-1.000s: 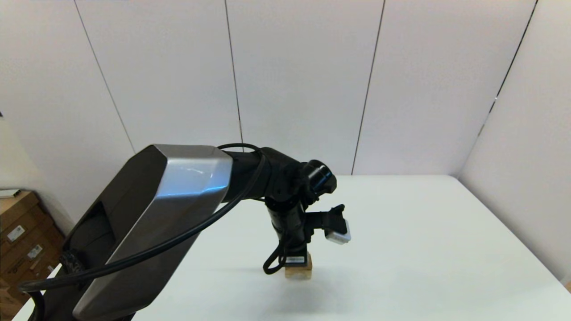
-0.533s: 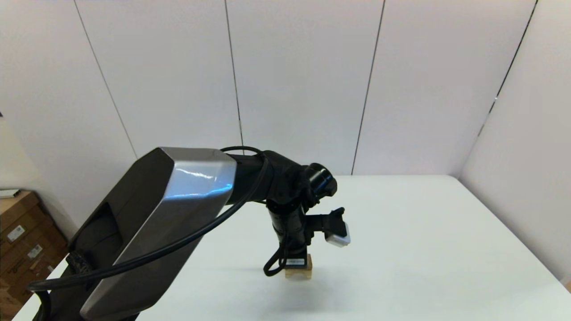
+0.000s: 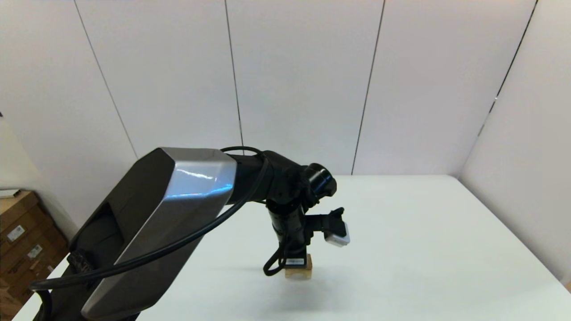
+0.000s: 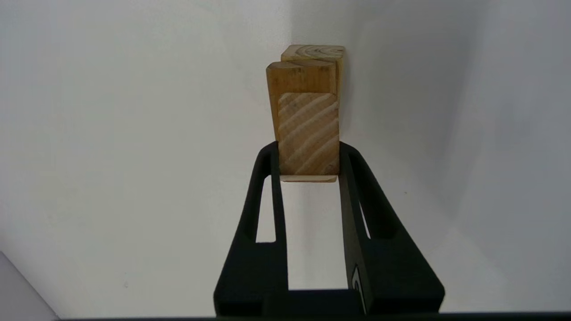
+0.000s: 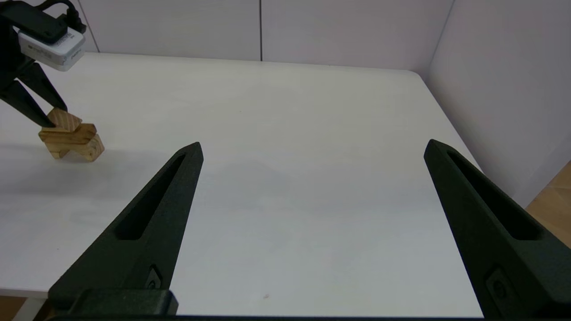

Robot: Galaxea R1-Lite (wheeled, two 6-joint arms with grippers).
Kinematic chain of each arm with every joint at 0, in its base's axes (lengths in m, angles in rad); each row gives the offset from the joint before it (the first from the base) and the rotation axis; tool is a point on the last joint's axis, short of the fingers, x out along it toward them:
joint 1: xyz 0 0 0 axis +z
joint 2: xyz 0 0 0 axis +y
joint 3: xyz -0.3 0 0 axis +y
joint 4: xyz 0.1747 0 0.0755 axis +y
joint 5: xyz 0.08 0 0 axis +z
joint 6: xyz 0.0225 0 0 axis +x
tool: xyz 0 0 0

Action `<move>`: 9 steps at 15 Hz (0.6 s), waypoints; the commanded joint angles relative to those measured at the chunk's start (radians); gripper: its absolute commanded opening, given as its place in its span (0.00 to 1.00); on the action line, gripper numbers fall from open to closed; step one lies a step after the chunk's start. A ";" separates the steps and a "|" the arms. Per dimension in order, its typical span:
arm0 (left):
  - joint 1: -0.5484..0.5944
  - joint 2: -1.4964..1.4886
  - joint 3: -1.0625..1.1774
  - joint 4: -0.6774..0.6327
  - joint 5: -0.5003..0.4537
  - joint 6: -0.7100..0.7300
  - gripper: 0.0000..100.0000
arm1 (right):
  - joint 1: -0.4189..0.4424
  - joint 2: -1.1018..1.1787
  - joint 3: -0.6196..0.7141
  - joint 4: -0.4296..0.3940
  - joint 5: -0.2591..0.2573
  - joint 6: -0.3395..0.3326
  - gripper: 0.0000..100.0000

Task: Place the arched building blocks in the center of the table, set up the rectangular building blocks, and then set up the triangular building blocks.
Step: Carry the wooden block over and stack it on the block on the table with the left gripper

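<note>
At the middle of the table [image 3: 424, 232] stands a small stack of tan wooden blocks [image 3: 298, 272]. The arched block [image 5: 84, 150] is at the bottom, and the slim rectangular block [image 5: 67, 133] lies across it. On top sits the triangular block [image 4: 308, 133], tilted in the right wrist view. My left gripper [image 4: 308, 149] points straight down over the stack and is shut on the triangular block, one finger on each side. My right gripper [image 5: 312, 145] hangs open and empty near the table's front right, well away from the stack.
White wall panels close off the back and right side of the table. Cardboard boxes [image 3: 20, 236] stand on the floor beyond the left edge. My left arm's silver upper link [image 3: 169, 214] fills the near left of the head view.
My left arm's upper link has shifted slightly down and to the right. The left gripper and the stack have stayed where they were.
</note>
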 commanded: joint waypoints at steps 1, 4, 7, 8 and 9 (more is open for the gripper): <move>0.000 0.001 0.000 0.005 0.001 0.005 0.00 | 0.000 0.000 0.000 0.001 0.000 0.000 1.00; 0.000 0.000 0.000 0.007 0.001 0.005 1.00 | 0.000 0.000 0.000 -0.001 0.000 0.000 1.00; 0.000 -0.003 0.000 0.004 -0.001 0.005 1.00 | 0.000 0.000 0.000 0.001 0.000 0.000 1.00; 0.000 -0.003 0.000 -0.001 -0.001 0.002 1.00 | 0.000 0.000 0.000 -0.001 0.000 0.000 1.00; 0.000 -0.009 0.000 -0.018 -0.001 -0.023 1.00 | 0.000 0.000 0.000 -0.001 0.000 0.000 1.00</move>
